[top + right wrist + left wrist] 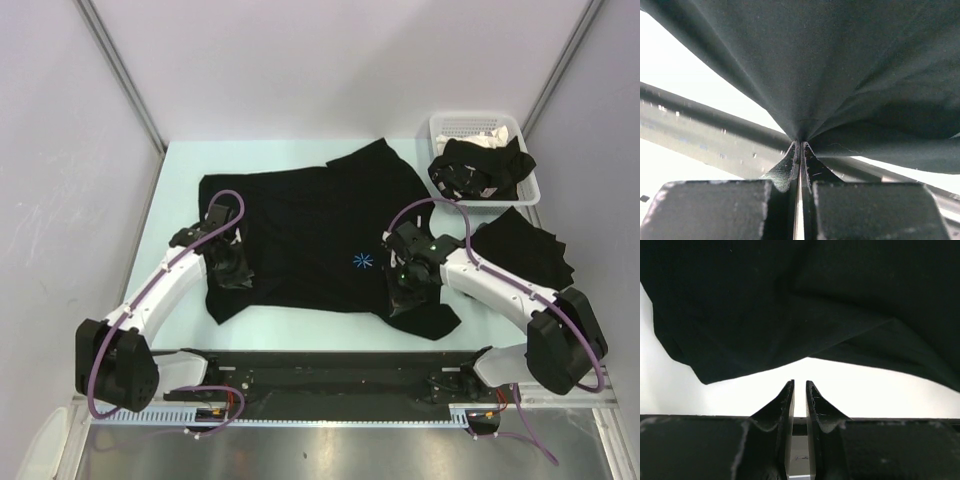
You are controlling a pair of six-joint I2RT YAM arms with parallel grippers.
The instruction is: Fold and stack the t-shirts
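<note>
**Material.** The t-shirt (300,215) is thin, soft knit: light, no stiffness. It likely drapes and bunches under any pull and drags on the counter (180,190) w/ some friction. Take hold at edges only (hem corners or shoulder seams), both sides level, so the fold line runs straight.

**Location.** It lies spread flat mid-counter, starburst mark (362,262) facing up. A second shirt (525,250) lies to its right. More shirts (480,165) sit in the basket (480,128) at the far right.

**Right hand** (800,143). Low at the near-right hem. Jaws are clamped on a pinch of cloth, w/ fabric tenting away from the tips.

**Left hand** (800,384). Low at the shirt's left edge, raised a little above the counter. Jaws are nearly together w/ a thin gap and nothing between them. The cloth edge lies just ahead of the tips.
</note>
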